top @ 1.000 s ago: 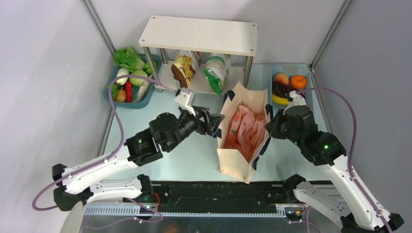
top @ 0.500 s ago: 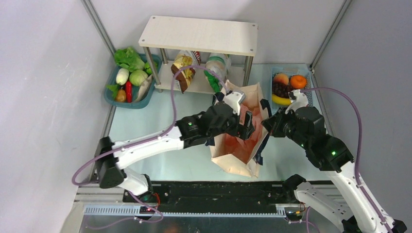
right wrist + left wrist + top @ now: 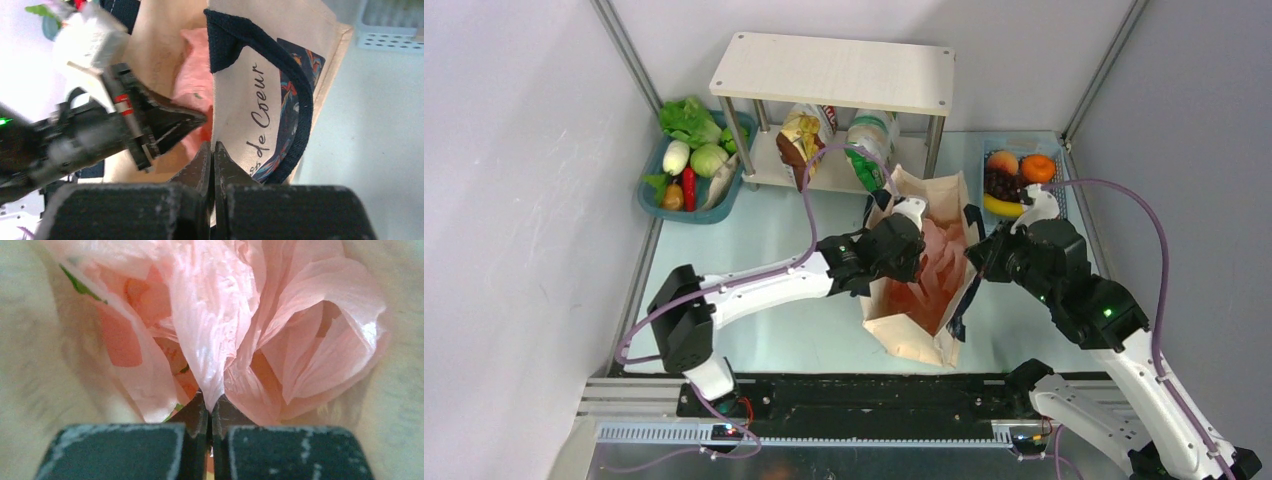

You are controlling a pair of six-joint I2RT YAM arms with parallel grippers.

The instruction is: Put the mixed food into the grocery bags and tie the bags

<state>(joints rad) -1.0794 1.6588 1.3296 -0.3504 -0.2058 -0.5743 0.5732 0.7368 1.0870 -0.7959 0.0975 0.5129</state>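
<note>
The beige canvas tote point(image 3: 914, 335) stands at the table's middle with the pink plastic bag point(image 3: 939, 265) inside it. My left gripper point(image 3: 921, 252) reaches into the tote. In the left wrist view it point(image 3: 210, 407) is shut on a fold of the pink bag point(image 3: 240, 315). My right gripper point(image 3: 212, 150) is shut on the right rim of the tote point(image 3: 250, 100), beside its navy handle point(image 3: 302, 105). The grapes point(image 3: 998, 185), banana point(image 3: 998, 207) and other fruit lie in the blue basket point(image 3: 1064, 200) at the back right.
A teal basket point(image 3: 734, 190) of vegetables sits at the back left. A white shelf point(image 3: 834, 70) stands at the back, with a crisp packet point(image 3: 802, 140) and a green-white packet point(image 3: 869, 148) under it. Walls close in left and right.
My left arm swung right from beside the tote into its mouth, then shut on the pink bag. The tote shifted slightly. The right gripper kept its hold on the rim.
</note>
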